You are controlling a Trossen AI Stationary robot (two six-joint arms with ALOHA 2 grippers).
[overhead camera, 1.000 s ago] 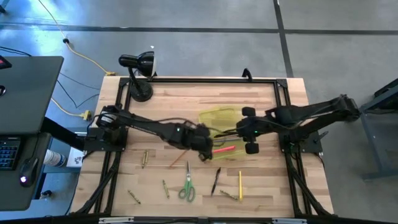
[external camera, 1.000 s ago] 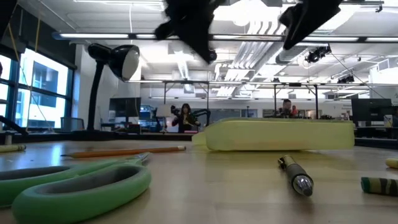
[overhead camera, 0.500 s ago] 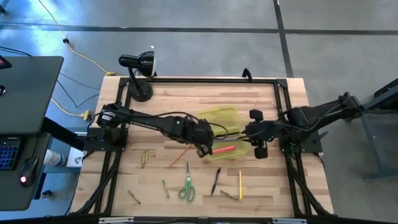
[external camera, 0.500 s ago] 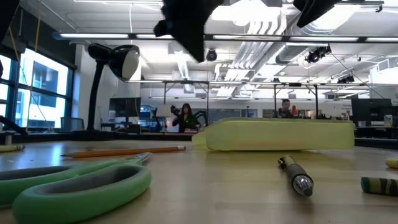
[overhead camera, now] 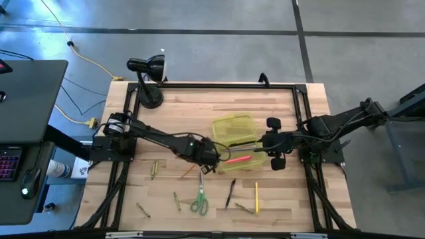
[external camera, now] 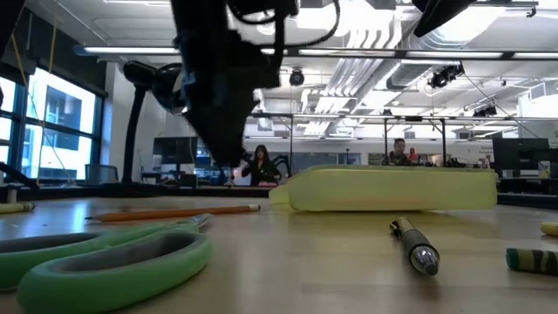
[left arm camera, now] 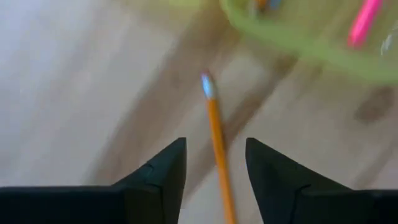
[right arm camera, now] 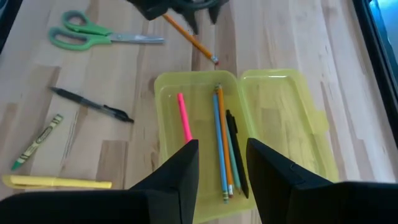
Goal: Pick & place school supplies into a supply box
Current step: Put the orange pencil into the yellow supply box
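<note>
The yellow-green supply box (overhead camera: 238, 142) lies open on the table. In the right wrist view the box (right arm camera: 239, 134) holds a pink marker (right arm camera: 184, 118) and several pencils. An orange pencil (overhead camera: 191, 169) lies flat on the table just off the box's near left corner. My left gripper (left arm camera: 215, 149) is open and hangs a little above it, one finger on each side of the pencil (left arm camera: 217, 140). It also shows in the high view (overhead camera: 209, 163). My right gripper (overhead camera: 273, 142) is open and empty at the box's right end, and shows above the box in its own view (right arm camera: 221, 152).
Green-handled scissors (overhead camera: 199, 199), a black pen (overhead camera: 230, 192), a yellow pen (overhead camera: 256, 197), a green crayon (overhead camera: 176, 201) and more crayons lie near the front edge. A black desk lamp (overhead camera: 149, 73) stands at the far left corner.
My left gripper has gone from above the box's near edge toward the table's near left and down, and now hangs over the orange pencil. My right gripper has drawn back a little toward the table's right edge.
</note>
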